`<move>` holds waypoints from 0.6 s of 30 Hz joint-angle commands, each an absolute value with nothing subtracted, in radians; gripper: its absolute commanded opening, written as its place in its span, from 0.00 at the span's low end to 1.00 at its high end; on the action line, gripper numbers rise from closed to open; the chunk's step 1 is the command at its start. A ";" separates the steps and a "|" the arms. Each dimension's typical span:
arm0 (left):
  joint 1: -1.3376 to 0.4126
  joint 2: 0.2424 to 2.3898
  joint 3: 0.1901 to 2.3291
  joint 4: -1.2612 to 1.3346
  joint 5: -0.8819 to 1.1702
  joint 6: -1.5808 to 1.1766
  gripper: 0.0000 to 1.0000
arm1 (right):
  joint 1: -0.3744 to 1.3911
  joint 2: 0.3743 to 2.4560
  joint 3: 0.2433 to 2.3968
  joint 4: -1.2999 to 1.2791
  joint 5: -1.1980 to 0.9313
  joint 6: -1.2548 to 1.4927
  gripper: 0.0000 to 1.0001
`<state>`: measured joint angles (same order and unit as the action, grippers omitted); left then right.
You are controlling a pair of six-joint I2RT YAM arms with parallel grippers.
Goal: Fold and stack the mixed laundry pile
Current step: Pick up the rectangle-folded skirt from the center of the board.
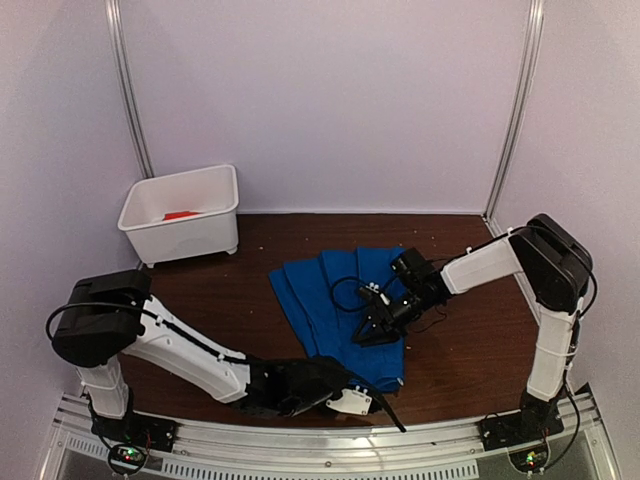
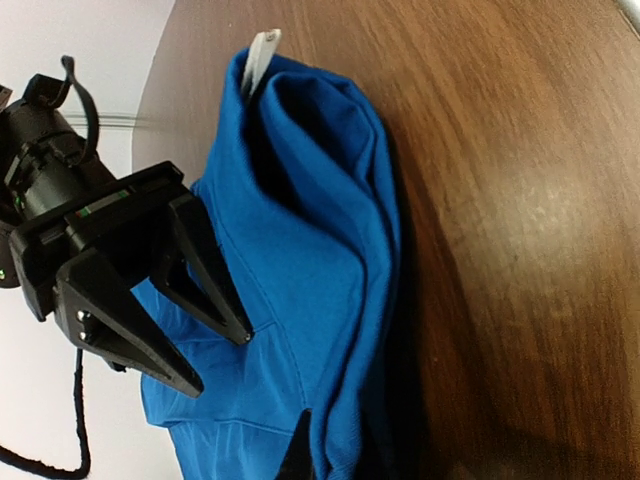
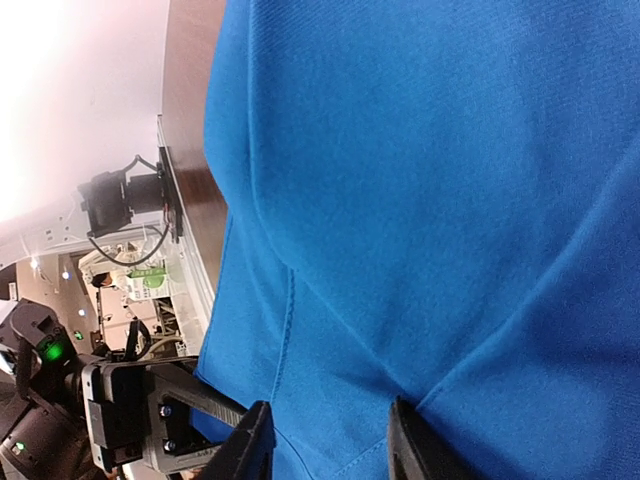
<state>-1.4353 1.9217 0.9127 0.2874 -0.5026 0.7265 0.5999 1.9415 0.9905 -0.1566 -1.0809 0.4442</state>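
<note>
The royal-blue garment (image 1: 335, 295) lies spread on the brown table, partly folded over itself (image 2: 300, 230). My left gripper (image 1: 378, 392) is at the garment's near corner; its dark fingertips (image 2: 298, 450) are shut on a bunched fold of the blue cloth. My right gripper (image 1: 372, 328) stands on the garment's middle, fingers apart, tips resting on flat blue cloth (image 3: 330, 445); it also shows in the left wrist view (image 2: 220, 362). Only a small patch of the orange-red T-shirt (image 1: 180, 215) shows inside the bin.
The white plastic bin (image 1: 218, 195) stands at the back left of the table (image 1: 480, 340). A white label (image 2: 260, 55) sticks out of the blue garment's near edge. Pale walls close off the back and both sides.
</note>
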 commanded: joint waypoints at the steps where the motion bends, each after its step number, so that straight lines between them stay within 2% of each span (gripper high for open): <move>1: -1.436 1.799 0.947 0.140 -0.431 0.643 0.00 | 0.598 1.886 1.123 -0.326 -1.009 0.365 0.43; 9: -1.436 1.610 1.028 -0.286 -0.102 0.420 0.00 | 0.492 1.935 1.445 -0.577 -0.858 0.203 0.53; 18: -1.405 1.505 1.060 -0.403 0.119 0.337 0.00 | 0.487 2.185 1.724 -0.651 -0.792 0.097 0.54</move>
<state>-1.4300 1.5562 1.0252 -0.3447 -0.0338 0.4046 0.4782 2.0926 1.6714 -0.5800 -0.8398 0.1596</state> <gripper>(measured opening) 0.065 0.540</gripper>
